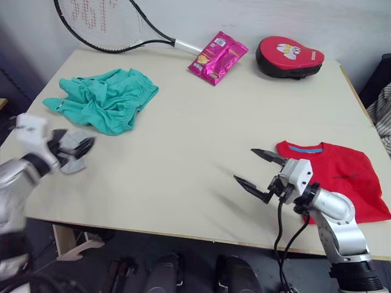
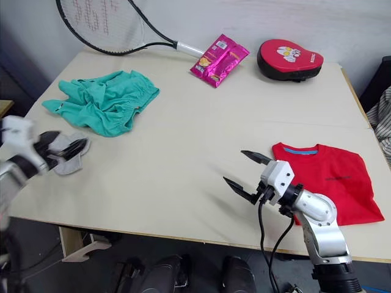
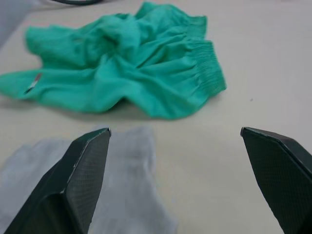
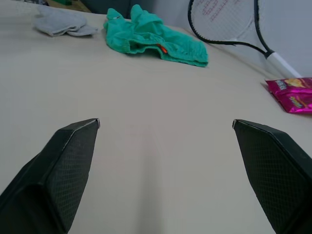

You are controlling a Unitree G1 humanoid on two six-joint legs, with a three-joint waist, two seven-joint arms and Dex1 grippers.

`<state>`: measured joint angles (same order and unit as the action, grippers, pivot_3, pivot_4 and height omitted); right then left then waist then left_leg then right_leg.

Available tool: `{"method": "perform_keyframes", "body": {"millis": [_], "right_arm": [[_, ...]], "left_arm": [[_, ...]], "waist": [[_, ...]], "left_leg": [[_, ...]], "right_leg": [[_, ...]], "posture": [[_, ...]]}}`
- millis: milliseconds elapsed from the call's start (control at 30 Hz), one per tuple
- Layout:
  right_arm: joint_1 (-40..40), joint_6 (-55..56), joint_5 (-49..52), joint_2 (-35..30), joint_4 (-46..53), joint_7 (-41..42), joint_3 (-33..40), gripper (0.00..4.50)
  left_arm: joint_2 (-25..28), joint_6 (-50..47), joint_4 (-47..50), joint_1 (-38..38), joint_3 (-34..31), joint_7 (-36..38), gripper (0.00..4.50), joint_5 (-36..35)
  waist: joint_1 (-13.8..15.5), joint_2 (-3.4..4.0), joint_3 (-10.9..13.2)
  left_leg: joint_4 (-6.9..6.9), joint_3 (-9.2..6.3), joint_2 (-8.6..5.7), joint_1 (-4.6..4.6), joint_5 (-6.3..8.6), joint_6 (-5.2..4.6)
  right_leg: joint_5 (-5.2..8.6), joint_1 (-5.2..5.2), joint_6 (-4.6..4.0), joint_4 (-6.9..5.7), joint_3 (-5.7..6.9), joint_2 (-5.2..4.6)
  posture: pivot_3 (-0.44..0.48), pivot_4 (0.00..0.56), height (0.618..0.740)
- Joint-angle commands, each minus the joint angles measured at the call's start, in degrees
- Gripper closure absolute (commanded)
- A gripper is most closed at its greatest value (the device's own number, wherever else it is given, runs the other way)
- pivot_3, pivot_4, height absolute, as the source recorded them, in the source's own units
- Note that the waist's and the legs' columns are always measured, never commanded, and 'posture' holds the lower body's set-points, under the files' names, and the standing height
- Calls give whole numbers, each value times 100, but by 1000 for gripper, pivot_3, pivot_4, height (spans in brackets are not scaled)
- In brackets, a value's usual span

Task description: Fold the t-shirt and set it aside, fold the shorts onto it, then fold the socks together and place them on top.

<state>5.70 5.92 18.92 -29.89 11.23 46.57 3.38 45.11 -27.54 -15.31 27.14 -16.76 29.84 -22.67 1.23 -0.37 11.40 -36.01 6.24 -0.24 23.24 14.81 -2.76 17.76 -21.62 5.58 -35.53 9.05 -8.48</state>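
The t-shirt [image 1: 335, 177] is seen folded flat on the table [image 1: 189, 152] at about 4 o'clock, near the front edge on the robot's right, its blue neck band turned toward the table's middle. The shorts [image 1: 107, 97] are left crumpled and unfolded at about 10 o'clock, with the gathered waistband toward the centre. The socks [image 2: 68, 151] are found in a loose grey heap at about 8 o'clock, just in front of the shorts and close to the left edge; they do not touch the shorts. The left gripper [image 1: 76, 148] is held over the socks with its fingers spread wide; in the left wrist view one finger [image 3: 80, 180] is seen over the grey knit, and nothing is pinched. The right gripper [image 1: 259, 174] is held over bare tabletop just beside the shirt's inner edge, at about 5 o'clock, its fingers likewise spread apart and empty, pointed toward the table's middle. At the far edge, a tennis racket [image 1: 104, 24] is laid at 11 o'clock, a pink snack packet [image 1: 217, 57] at 12 o'clock, and a red and black pad [image 1: 289, 57] at 1 o'clock, all well apart from the clothes.
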Motion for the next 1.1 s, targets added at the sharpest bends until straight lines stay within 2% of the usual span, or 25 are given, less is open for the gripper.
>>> {"method": "perform_keyframes", "body": {"millis": [33,133,267,400,600,733,800,933,1100], "right_arm": [[72,-58,-68,-22,161,-351,297,22],[-76,-92,-106,-69,280,-434,374,22],[-370,-199,-135,-49,558,-528,352,22],[-669,-266,-215,25,844,-731,354,0],[-1061,-455,-162,64,1183,-1134,682,0],[-1165,-495,-166,13,1265,-1143,741,0],[-1218,-537,-154,7,1302,-1154,774,0],[-1273,-542,-192,-44,1344,-1095,782,0],[-1085,-584,-167,-98,1284,-1172,946,0]], "left_arm": [[-269,953,-1788,1208,635,320,0,708],[-627,1608,-3298,2253,983,423,0,1138],[-868,2163,-4724,3059,1192,153,0,1605],[-1017,2229,-5496,3405,1111,-3,810,1735],[-1104,2436,-5846,3693,1093,11,2688,1928],[-1214,2763,-5759,3930,955,416,3920,1825],[-1442,2982,-5347,4331,1017,1273,4485,1681],[-1786,2605,-4462,4604,1409,2512,4496,1694],[-2293,1255,-2130,3867,1887,3689,4496,1066]], "waist": [[-8,-12,6],[-5,-27,11],[-34,-35,14],[-62,-39,16],[-72,-55,25],[-57,-56,25],[-9,-66,30],[34,-71,33],[-55,-67,33]], "left_leg": [[0,2,0,1,-7,-11],[-5,16,2,3,-18,-28],[-7,34,1,2,-19,-37],[-10,34,1,2,-17,-40],[-17,20,1,3,-16,-42],[-17,17,1,3,-15,-40],[-18,18,1,4,-16,-41],[-50,-1,-4,37,-15,-45],[-52,36,-7,10,-4,-67]], "right_leg": [[0,0,0,-1,3,3],[0,-5,0,-3,9,28],[2,-6,4,2,8,27],[3,-7,6,1,5,19],[-1,-7,9,-10,-4,-7],[-2,-7,9,-13,-9,-8],[-2,-7,8,-14,-7,-6],[-3,-9,10,-10,7,14],[-6,2,20,-7,-1,13]], "posture": [[0,150,740],[0,150,740],[0,150,740],[0,150,740],[0,150,740],[0,150,740],[0,150,740],[0,150,740],[0,150,740]]}}
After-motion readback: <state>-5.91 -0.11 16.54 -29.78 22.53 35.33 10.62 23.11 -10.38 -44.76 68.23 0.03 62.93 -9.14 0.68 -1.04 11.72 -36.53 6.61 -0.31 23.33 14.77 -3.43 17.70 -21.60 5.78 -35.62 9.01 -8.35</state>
